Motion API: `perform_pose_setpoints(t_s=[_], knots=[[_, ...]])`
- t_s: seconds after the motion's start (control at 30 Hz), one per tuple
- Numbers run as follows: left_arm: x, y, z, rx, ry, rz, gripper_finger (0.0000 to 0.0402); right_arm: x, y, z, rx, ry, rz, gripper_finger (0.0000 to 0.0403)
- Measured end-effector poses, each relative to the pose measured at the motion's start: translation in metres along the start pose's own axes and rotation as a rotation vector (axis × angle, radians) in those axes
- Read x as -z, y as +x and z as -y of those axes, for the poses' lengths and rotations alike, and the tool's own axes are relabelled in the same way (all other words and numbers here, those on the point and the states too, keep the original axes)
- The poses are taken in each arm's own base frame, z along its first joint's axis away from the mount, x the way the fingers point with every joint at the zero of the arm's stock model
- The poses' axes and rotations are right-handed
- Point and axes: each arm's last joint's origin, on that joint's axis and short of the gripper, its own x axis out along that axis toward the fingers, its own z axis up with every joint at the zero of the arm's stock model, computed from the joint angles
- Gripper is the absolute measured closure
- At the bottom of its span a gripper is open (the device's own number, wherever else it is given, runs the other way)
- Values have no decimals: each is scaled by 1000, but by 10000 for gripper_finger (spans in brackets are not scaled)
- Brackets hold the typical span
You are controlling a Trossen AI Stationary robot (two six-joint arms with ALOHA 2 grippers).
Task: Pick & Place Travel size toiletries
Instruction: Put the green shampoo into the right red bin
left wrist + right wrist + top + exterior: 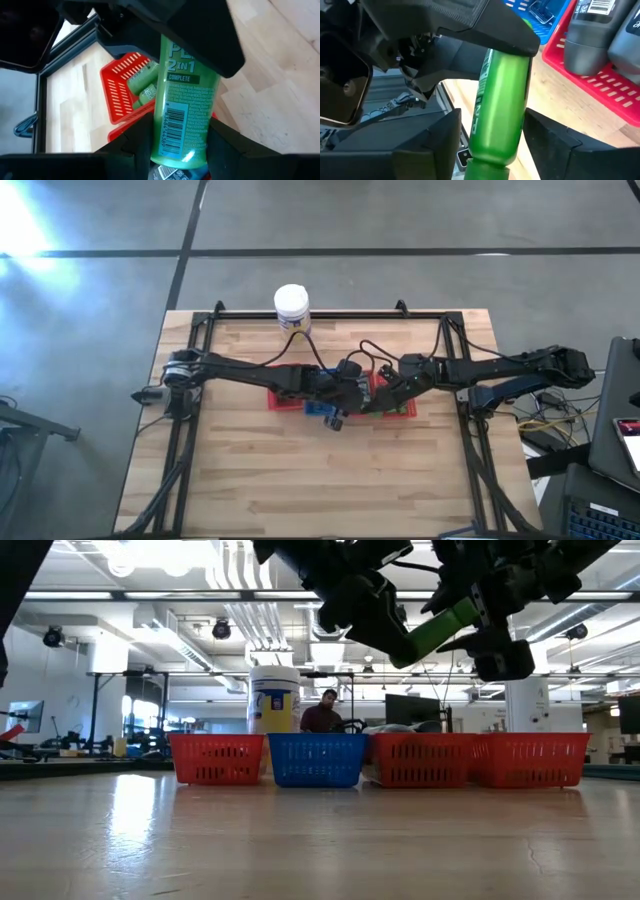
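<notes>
Mid-frame in the high view, both arms reach inward above the baskets (378, 760). The left hand (175, 145) pinches a green tube (186, 100) held aloft; the right hand (492, 145) brackets its other end, grip unclear.

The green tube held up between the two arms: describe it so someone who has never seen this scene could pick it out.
Find the row of red and blue mesh baskets mid-table; above it both grippers meet. The green tube hangs tilted there, the left gripper shut on one end, the right gripper's fingers flanking the other. It is the only toiletry in the air, printed "2 in 1 Complete".
</notes>
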Motion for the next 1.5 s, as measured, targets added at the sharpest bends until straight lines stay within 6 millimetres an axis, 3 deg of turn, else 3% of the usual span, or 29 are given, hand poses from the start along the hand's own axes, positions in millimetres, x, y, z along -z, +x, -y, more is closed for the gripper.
perform_pose_setpoints(t_s=[0.3,0.43,0.63,0.8,0.97,1.13,1.5], knots=[[-2,-1,3,-8,7,-9,254,-1,0,1,20,-2,32,283],[-1,-1,3,-24,8,-20,253,-1,0,2,27,-10,37,301],[-1,-1,4,-22,-10,-27,218,1,-1,6,83,-15,28,299],[9,-9,10,-1,-74,-170,167,3,-5,16,199,38,94,300],[25,-20,18,50,-200,-360,142,17,-29,22,377,89,243,299],[33,-34,25,37,-327,-389,145,39,-53,27,500,156,436,299],[62,-86,37,101,-573,-226,149,36,-26,49,670,158,514,240]])
